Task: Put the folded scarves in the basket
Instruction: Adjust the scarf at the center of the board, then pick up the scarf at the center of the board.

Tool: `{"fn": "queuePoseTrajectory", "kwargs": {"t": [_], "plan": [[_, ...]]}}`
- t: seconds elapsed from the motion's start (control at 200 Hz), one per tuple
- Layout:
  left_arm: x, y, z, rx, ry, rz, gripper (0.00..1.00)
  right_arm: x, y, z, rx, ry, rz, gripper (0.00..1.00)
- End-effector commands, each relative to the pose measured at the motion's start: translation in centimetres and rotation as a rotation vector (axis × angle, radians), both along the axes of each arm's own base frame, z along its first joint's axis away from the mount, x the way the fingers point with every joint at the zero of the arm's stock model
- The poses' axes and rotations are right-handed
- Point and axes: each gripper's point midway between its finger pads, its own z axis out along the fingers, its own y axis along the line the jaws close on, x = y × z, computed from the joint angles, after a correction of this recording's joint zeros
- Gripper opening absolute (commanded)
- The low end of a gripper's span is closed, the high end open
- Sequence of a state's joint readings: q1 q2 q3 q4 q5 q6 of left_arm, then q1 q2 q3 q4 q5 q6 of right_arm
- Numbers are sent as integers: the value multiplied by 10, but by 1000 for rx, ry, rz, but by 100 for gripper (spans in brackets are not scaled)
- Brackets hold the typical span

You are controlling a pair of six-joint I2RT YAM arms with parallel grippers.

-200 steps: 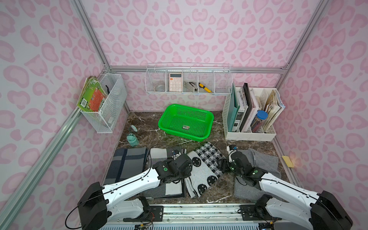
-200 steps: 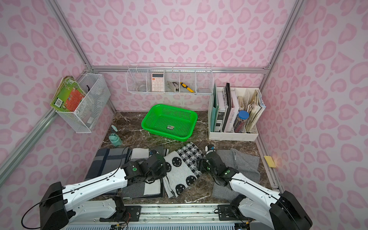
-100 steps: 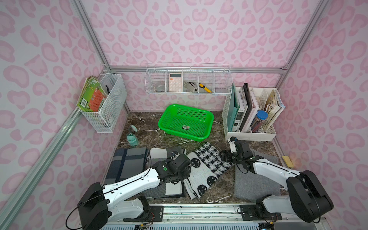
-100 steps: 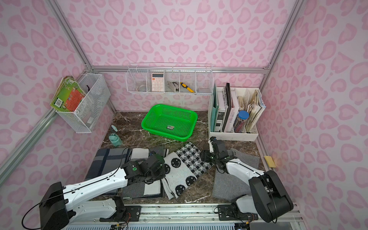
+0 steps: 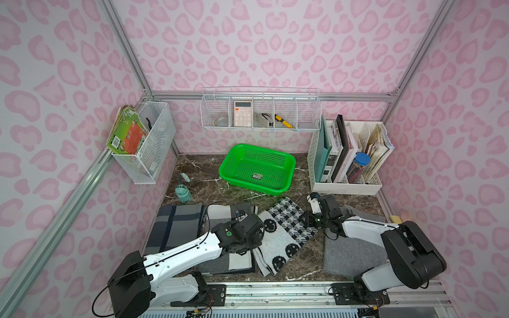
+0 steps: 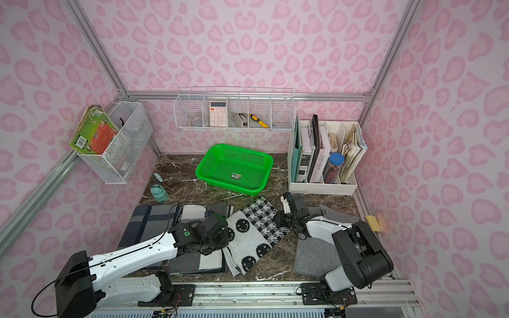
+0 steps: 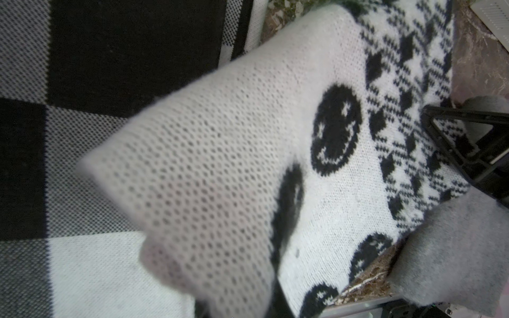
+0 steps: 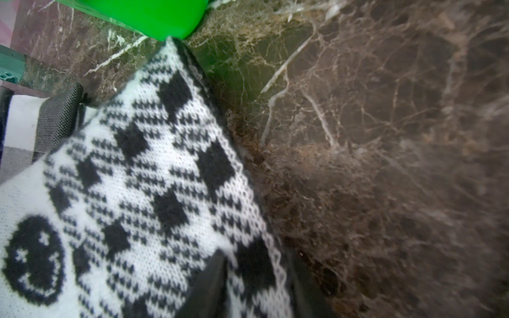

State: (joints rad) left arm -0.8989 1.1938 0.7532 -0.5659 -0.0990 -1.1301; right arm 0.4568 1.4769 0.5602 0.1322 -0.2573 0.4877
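The folded scarf, black and white with smiley faces and houndstooth, lies on the marble floor in front of the green basket. My left gripper is shut on the scarf's left edge, and in the left wrist view that edge of the scarf rises close to the lens and hides the fingers. My right gripper is closing on the right edge of the scarf, one dark finger on each side. A corner of the basket shows just beyond.
A navy plaid scarf and a black, white and grey check scarf lie to the left, and a grey scarf lies under the right arm. A teal bottle stands back left. A white file organiser stands back right.
The right arm has swung to the scarf's right edge, and its jaws are closing there. The left gripper has kept its hold and hardly moved.
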Motion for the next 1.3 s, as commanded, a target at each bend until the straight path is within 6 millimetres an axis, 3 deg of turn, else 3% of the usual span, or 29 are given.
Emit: {"fn": "queuePoseTrajectory", "kwargs": {"t": [0.0, 0.2, 0.365, 0.43, 0.485, 0.58, 0.725, 0.915, 1.096, 1.296], "plan": [[8, 1, -2, 5, -8, 13, 17, -6, -8, 0, -3, -6, -40, 18], [34, -15, 0, -20, -13, -4, 21, -27, -33, -5, -36, 9, -137, 17], [48, -19, -3, 0, -12, 8, 39, -37, -55, -4, -81, -1, -222, 18], [48, -14, -8, 29, 1, 26, 46, -37, -59, 3, -76, -19, -238, 26], [45, -9, -14, 53, 17, 37, 51, -36, -59, 10, -66, -43, -238, 39], [39, 1, -19, 80, 36, 62, 57, -32, -58, 21, -50, -92, -234, 54], [26, 7, -19, 48, 61, 78, 66, -19, -55, 33, -33, -131, -214, 66], [12, 8, -18, 6, 77, 96, 69, 0, -39, 39, -22, -128, -155, 72], [5, 4, -24, -10, 82, 106, 69, 9, -26, 20, -33, -62, -112, 73], [11, -14, -22, -40, 67, 84, 64, 8, -24, 8, -26, -38, -110, 73]]}}
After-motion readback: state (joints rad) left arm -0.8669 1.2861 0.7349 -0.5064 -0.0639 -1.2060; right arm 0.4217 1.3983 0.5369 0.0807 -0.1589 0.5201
